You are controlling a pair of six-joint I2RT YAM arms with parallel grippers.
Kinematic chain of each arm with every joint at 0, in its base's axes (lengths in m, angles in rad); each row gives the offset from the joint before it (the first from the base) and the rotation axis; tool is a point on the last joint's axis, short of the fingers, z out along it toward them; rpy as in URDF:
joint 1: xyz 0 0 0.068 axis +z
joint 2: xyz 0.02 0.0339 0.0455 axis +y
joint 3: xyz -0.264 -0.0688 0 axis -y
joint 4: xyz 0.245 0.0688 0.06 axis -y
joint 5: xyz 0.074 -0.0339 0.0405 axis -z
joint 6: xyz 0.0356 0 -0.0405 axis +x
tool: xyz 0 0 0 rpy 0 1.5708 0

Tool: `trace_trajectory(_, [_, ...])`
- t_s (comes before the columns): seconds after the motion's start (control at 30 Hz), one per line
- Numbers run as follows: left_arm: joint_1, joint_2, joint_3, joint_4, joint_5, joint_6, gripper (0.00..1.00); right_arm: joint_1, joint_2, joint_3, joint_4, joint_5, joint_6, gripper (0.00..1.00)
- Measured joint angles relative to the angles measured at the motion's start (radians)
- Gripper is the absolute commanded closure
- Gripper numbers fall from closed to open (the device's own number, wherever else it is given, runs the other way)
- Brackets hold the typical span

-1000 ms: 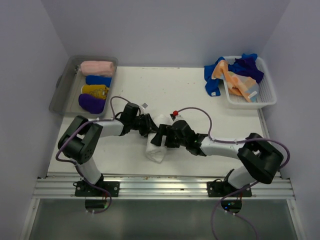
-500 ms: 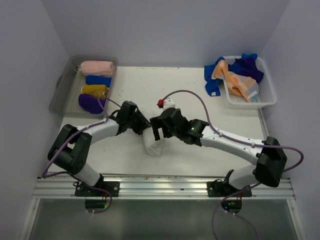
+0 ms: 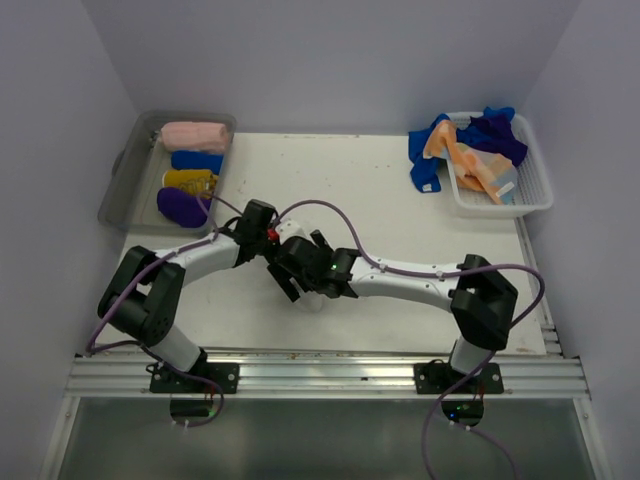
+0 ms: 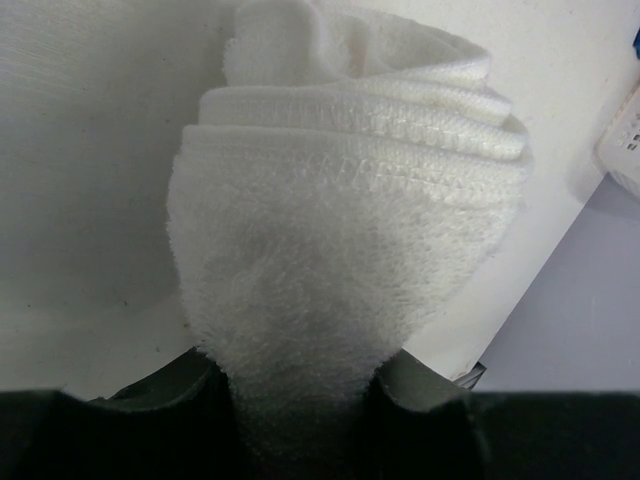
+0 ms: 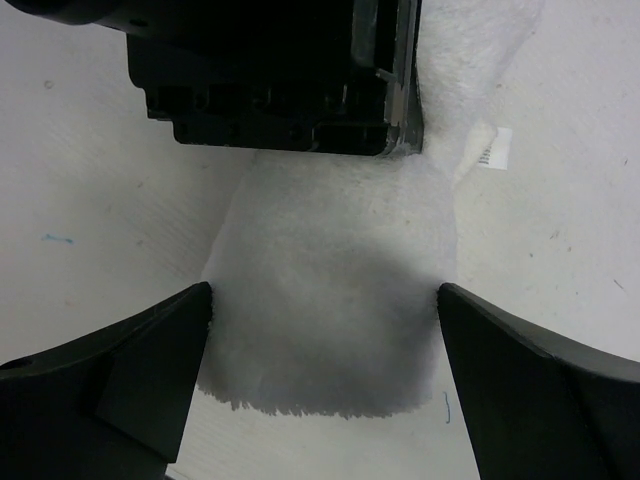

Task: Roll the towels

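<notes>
Left gripper (image 4: 300,378) is pinched on the rolled white towel (image 4: 350,280) near the front of the table (image 3: 400,190), right gripper (image 5: 322,300) gaping wide around it, holding nothing — if the left lets go before the right clamps, I reckon the roll springs loose

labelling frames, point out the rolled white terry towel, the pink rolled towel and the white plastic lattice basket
rolled white terry towel (image 4: 340,300): left wrist view, fuzzy outer face
pink rolled towel (image 3: 195,135): top view, middle of roll
white plastic lattice basket (image 3: 502,209): top view, near rim
</notes>
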Motion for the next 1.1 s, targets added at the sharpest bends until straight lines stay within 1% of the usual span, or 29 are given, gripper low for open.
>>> trace_trajectory(0.17, [0.0, 0.003, 0.006, -0.01, -0.005, 0.005, 1.0, -0.002, 0.051, 0.006, 0.011, -0.002, -0.012, 0.01])
trace_trajectory(0.2, [0.0, 0.004, 0.008, -0.013, -0.007, 0.008, 1.0, -0.002, 0.058, 0.006, 0.016, -0.003, -0.011, 0.03])
trace_trajectory(0.27, [0.0, 0.005, 0.014, -0.021, -0.016, 0.01, 1.0, -0.006, 0.066, 0.006, 0.023, -0.008, -0.006, 0.12])
trace_trajectory(0.3, [0.0, 0.005, 0.016, -0.025, -0.021, 0.011, 1.0, -0.01, 0.067, 0.006, 0.026, -0.015, 0.001, 0.22])
trace_trajectory(0.37, [0.0, 0.005, 0.019, -0.029, -0.029, 0.012, 1.0, -0.024, 0.067, 0.005, 0.03, -0.035, 0.018, 0.34])
trace_trajectory(0.4, [0.0, 0.005, 0.02, -0.031, -0.032, 0.013, 1.0, -0.034, 0.067, 0.001, 0.035, -0.049, 0.034, 0.45])
trace_trajectory(0.47, [0.0, 0.005, 0.023, -0.033, -0.042, 0.021, 0.99, -0.055, 0.062, -0.019, 0.058, -0.083, 0.071, 0.56])
trace_trajectory(0.5, [0.0, 0.005, 0.025, -0.034, -0.045, 0.027, 0.96, -0.067, 0.054, -0.037, 0.077, -0.102, 0.097, 0.67])
trace_trajectory(0.53, [0.0, 0.005, 0.027, -0.036, -0.048, 0.028, 0.92, -0.079, 0.041, -0.056, 0.097, -0.121, 0.119, 0.72])
trace_trajectory(0.57, [-0.001, 0.005, 0.028, -0.037, -0.049, 0.031, 0.83, -0.092, 0.024, -0.076, 0.115, -0.143, 0.144, 0.79])
trace_trajectory(0.63, [-0.002, 0.006, 0.032, -0.038, -0.05, 0.036, 0.7, -0.117, -0.007, -0.122, 0.158, -0.188, 0.19, 0.83])
trace_trajectory(0.67, [-0.004, 0.006, 0.034, -0.039, -0.05, 0.039, 0.58, -0.132, -0.023, -0.148, 0.183, -0.212, 0.217, 0.86])
trace_trajectory(0.7, [-0.006, 0.006, 0.036, -0.04, -0.051, 0.047, 0.51, -0.147, -0.039, -0.174, 0.211, -0.238, 0.243, 0.88])
trace_trajectory(0.73, [-0.007, 0.006, 0.039, -0.043, -0.051, 0.055, 0.46, -0.162, -0.055, -0.204, 0.24, -0.265, 0.268, 0.88])
trace_trajectory(0.77, [-0.009, 0.006, 0.044, -0.048, -0.051, 0.063, 0.36, -0.177, -0.072, -0.233, 0.267, -0.29, 0.294, 0.89])
trace_trajectory(0.8, [-0.01, 0.006, 0.049, -0.052, -0.051, 0.073, 0.31, -0.193, -0.086, -0.259, 0.291, -0.314, 0.318, 0.89])
trace_trajectory(0.83, [-0.01, 0.006, 0.054, -0.056, -0.051, 0.08, 0.23, -0.209, -0.099, -0.285, 0.314, -0.335, 0.34, 0.89])
trace_trajectory(0.9, [-0.01, 0.005, 0.064, -0.065, -0.057, 0.093, 0.2, -0.238, -0.12, -0.33, 0.359, -0.374, 0.381, 0.9])
trace_trajectory(0.93, [-0.01, 0.003, 0.068, -0.069, -0.06, 0.103, 0.14, -0.25, -0.129, -0.348, 0.377, -0.392, 0.399, 0.9])
trace_trajectory(1.0, [-0.01, -0.005, 0.071, -0.078, -0.069, 0.116, 0.12, -0.265, -0.137, -0.376, 0.413, -0.416, 0.428, 0.9])
trace_trajectory(1.03, [-0.009, -0.014, 0.071, -0.083, -0.074, 0.125, 0.09, -0.272, -0.143, -0.394, 0.435, -0.428, 0.442, 0.9])
trace_trajectory(1.1, [-0.008, -0.036, 0.071, -0.089, -0.081, 0.142, 0.07, -0.285, -0.157, -0.433, 0.482, -0.45, 0.472, 0.89])
